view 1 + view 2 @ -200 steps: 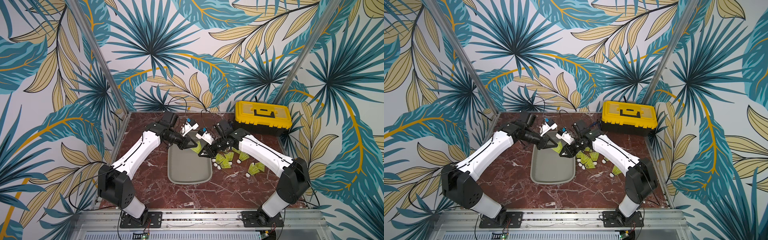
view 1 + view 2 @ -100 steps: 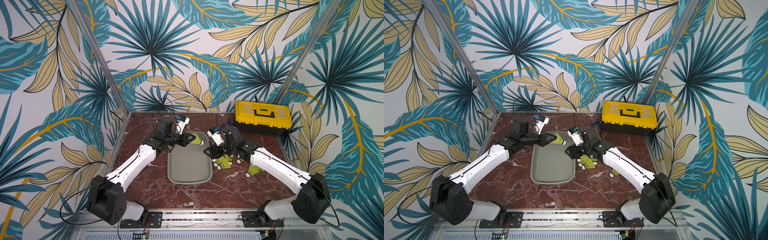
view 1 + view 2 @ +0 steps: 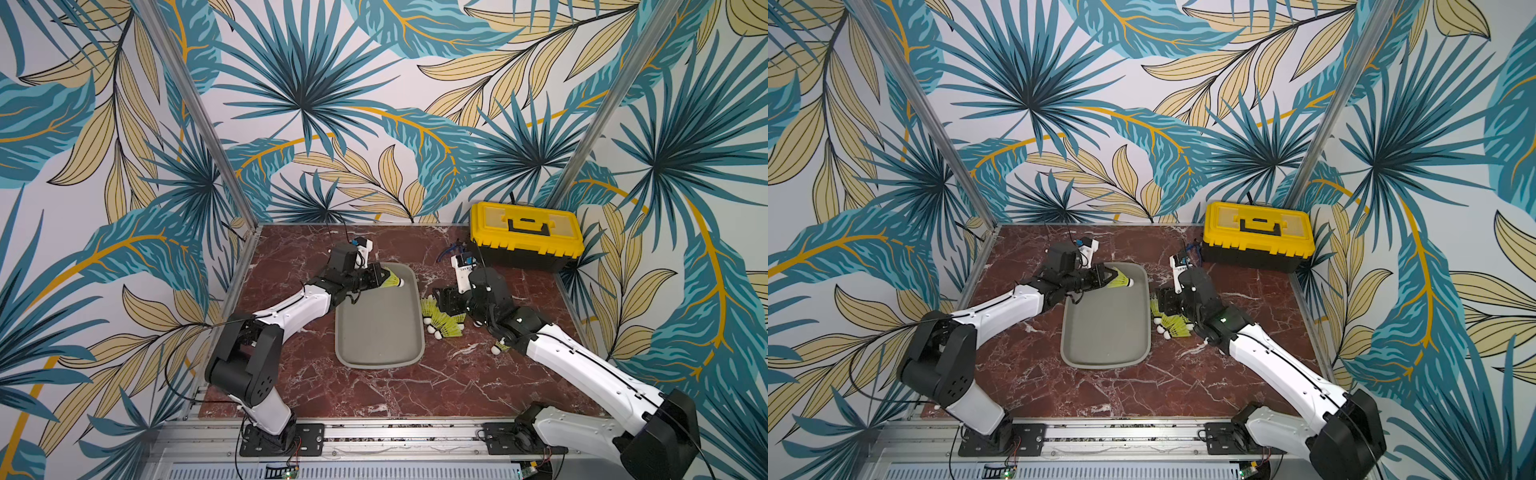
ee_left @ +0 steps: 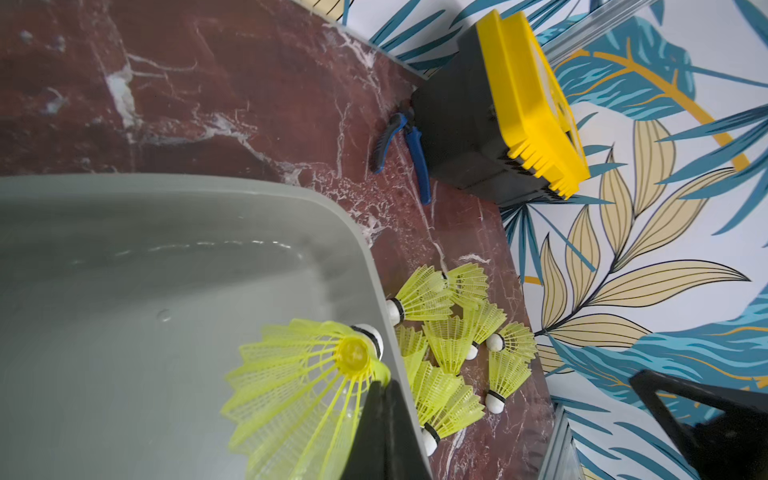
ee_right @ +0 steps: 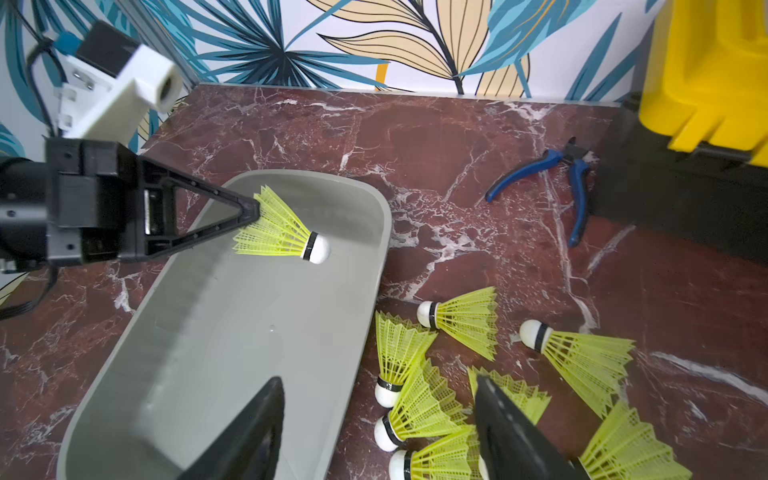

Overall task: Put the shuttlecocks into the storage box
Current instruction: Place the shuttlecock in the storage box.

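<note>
Plastic shuttlecocks (image 3: 445,322): one pinched, left gripper (image 5: 251,212) | nine beside storage box (image 3: 376,332) | right gripper (image 5: 378,381) spread

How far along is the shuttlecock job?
Done: nothing; the box holds none. In hand: left gripper shut on one shuttlecock by its skirt, over the box's far end; right gripper open above the pile beside the box. Left: that pile and a stray apart from it.
</note>
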Tool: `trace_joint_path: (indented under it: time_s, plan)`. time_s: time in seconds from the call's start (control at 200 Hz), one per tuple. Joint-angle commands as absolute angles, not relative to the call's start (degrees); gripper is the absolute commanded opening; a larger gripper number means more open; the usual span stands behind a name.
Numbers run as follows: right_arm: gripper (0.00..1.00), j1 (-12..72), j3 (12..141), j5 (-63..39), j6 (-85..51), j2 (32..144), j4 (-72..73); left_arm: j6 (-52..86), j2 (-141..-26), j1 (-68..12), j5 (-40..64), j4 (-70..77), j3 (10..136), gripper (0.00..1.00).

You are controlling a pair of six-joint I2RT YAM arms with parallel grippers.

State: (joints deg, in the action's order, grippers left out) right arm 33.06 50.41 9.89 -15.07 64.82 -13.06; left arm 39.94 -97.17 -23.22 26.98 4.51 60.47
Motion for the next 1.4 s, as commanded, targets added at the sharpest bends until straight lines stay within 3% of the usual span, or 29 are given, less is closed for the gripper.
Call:
trace_joint_path:
  time_s: [0.0, 0.551, 1.392]
  plan:
    - [0.72, 33.25, 48.31, 12.65, -16.47, 62.92, -11.95, 42.05, -99.69, -23.46, 26.94, 8.82, 61.89, 0.00]
    - [0.73, 33.23, 44.40, 13.62, -17.66, 57.44, -15.69, 40.58, -110.66, -23.27, 27.77, 11.12, 67.96, 0.00]
    - [0.73, 33.23, 42.80, 11.39, -18.76, 58.93, -16.22, 39.99, -115.99, -21.38, 26.94, 10.28, 71.53, 0.03]
